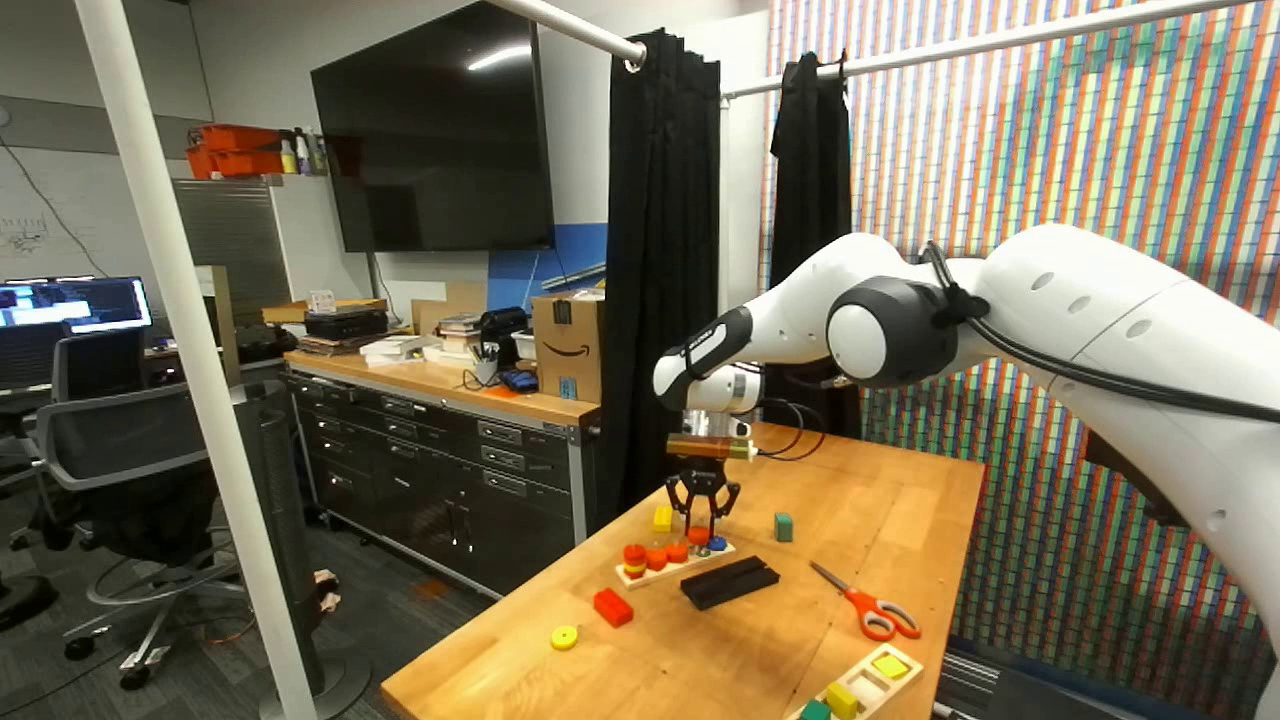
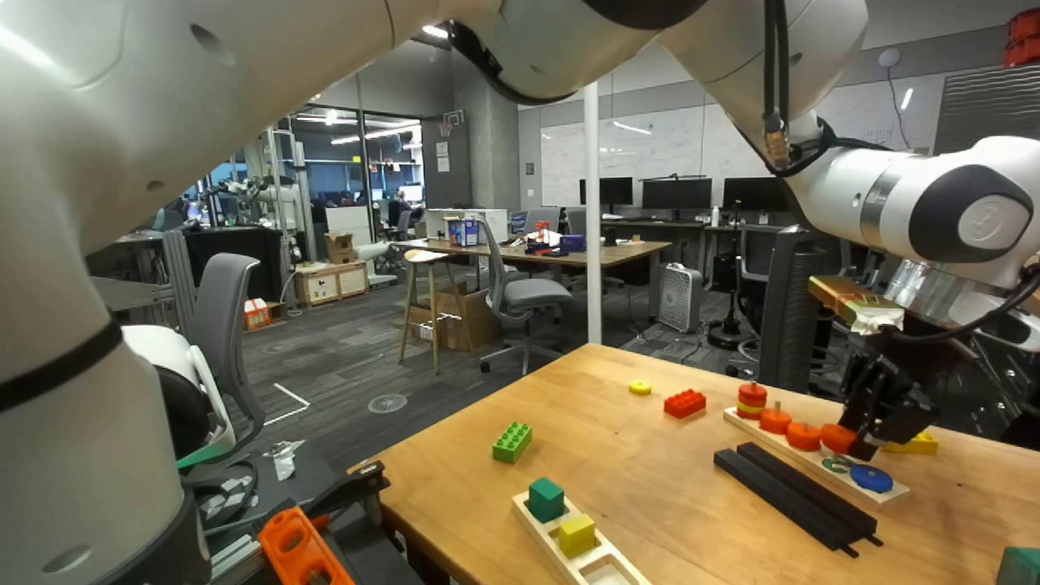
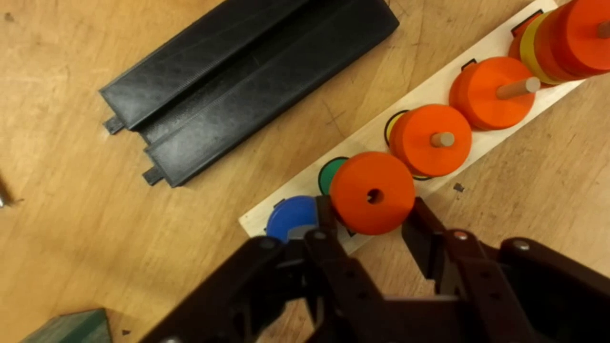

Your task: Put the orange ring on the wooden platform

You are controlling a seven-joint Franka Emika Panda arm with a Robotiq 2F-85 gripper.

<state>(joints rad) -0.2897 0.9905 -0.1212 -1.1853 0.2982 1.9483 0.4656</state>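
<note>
End effector (image 3: 371,210) tight on the orange ring (image 3: 371,172) above the wooden platform (image 3: 366,142), its green circle (image 3: 329,175) partly hidden

The wooden platform (image 3: 364,143) and its pegs (image 3: 517,89) are made of matt, pale wood. A smooth, paint-like coat with little shine is seen on the orange ring (image 3: 360,190). The tabletop (image 1: 880,500) is formed of wood, faintly glossy and scuffed. A grained, satin sheen is shown by the black rectangle (image 3: 274,93). The robot arm (image 1: 1100,310) is cased in smooth, glossy, plastic-like shells. The scissors (image 1: 862,602) are fitted with plastic-looking handles. The curtains (image 1: 660,270) are made of matt cloth; a reflection is carried by the glossy screen (image 1: 435,130).
</note>
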